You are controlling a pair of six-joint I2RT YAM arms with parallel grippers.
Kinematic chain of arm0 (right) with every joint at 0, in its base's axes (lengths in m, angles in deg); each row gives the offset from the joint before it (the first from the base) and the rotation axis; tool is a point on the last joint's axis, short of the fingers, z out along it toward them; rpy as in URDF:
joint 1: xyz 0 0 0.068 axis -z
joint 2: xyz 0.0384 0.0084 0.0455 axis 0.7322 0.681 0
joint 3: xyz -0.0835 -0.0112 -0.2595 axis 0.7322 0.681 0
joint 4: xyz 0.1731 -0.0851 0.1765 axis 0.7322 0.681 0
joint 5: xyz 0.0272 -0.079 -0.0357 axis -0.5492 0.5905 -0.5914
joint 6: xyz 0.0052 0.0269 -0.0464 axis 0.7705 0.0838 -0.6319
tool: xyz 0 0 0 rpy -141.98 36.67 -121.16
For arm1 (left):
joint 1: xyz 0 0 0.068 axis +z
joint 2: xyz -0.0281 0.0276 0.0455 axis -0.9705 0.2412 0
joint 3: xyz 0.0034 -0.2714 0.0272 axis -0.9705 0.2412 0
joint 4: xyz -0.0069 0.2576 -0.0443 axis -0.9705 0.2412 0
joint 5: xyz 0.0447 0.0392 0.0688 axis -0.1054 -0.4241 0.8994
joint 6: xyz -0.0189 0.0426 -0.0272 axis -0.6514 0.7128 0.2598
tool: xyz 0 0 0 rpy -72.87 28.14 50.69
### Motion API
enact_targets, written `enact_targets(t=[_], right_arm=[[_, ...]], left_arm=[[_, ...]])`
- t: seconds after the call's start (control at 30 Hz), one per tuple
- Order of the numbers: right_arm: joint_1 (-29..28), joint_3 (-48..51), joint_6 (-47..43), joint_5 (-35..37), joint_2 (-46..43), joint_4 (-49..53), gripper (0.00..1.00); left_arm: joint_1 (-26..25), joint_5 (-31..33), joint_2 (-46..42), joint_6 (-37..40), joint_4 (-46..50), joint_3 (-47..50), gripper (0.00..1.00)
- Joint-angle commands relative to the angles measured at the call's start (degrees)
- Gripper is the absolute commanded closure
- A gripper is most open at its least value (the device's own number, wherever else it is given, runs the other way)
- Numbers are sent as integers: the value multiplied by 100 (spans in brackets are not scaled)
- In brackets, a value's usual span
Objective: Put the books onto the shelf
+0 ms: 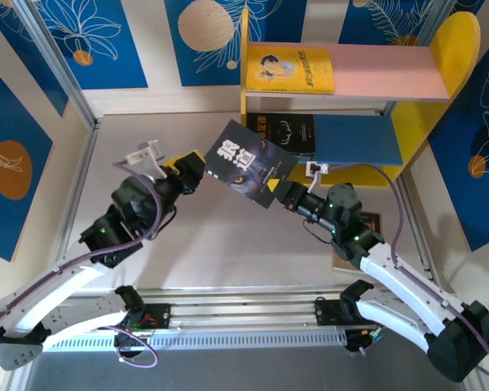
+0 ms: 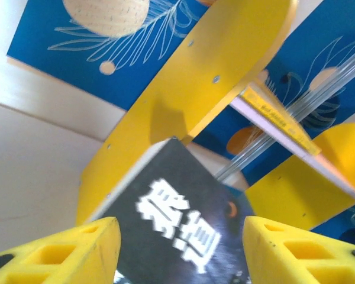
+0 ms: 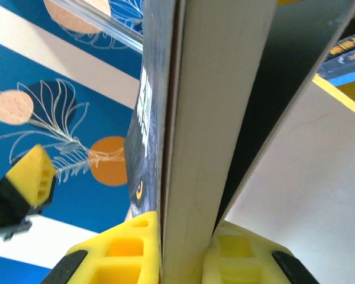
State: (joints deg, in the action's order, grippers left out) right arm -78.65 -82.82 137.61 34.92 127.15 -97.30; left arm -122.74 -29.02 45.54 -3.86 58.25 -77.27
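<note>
left pincer [image 2: 180, 234]: the yellow fingers stand apart on either side of the black book [image 1: 248, 163] and i see no contact, so i read it as open. judgement: draw this arm straight back, away from the cover, before anything else moves. otherwise a finger could catch a corner.

black book: in the air above the tabletop [image 1: 228, 252], between the two arms and just in front of the shelf [image 1: 456, 41]. it is tilted, with the cover facing up.

right pincer [image 3: 186, 234]: closed on the book's edge, one finger on each side of the page block. the hold is near one margin, so i expect the far end to sag or swing. i should carry it slowly and keep wrist turns small.

shelf: a yellow book [image 1: 289, 69] lies flat at the left of the pink upper board [image 1: 383, 69]. a dark book [image 1: 289, 134] lies at the left of the blue lower board [image 1: 354, 138]. both boards have free room to the right. judgement: level the book first, then slide it in flat, clear of the board edges and the rounded side panel.
</note>
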Motion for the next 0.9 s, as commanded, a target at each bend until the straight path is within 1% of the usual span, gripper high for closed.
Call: enact_targets(t=[0.0,0.07,0.17,0.27,0.37,0.5,0.73,0.87], right_arm=[[444,-480,-728,-1341,-332,706,97],[783,-701,-1040,-1910,-373,1307,97],[1227,-924,-1357,-2571,-391,1888,97],[1550,-962,-1440,-3140,-400,1957,97],[1758,-982,-1457,-3546,-400,1837,97],[1859,-1047,-1504,-3900,-391,1755,97],[1876,-1083,-1606,-4020,-383,1843,97],[1884,-1127,-1788,-3986,-332,2083,97]], left_arm=[[623,-2077,277,191,1336,-271,40],[916,-2925,506,476,1620,-470,39],[1154,-3940,784,865,1821,-647,36],[1265,-4631,1010,991,1858,-687,35],[1364,-5069,1191,1002,1845,-652,34],[1468,-5404,1283,952,1729,-593,33],[1661,-6316,1375,533,1015,-331,32],[1734,-6767,1359,291,535,-191,35]])
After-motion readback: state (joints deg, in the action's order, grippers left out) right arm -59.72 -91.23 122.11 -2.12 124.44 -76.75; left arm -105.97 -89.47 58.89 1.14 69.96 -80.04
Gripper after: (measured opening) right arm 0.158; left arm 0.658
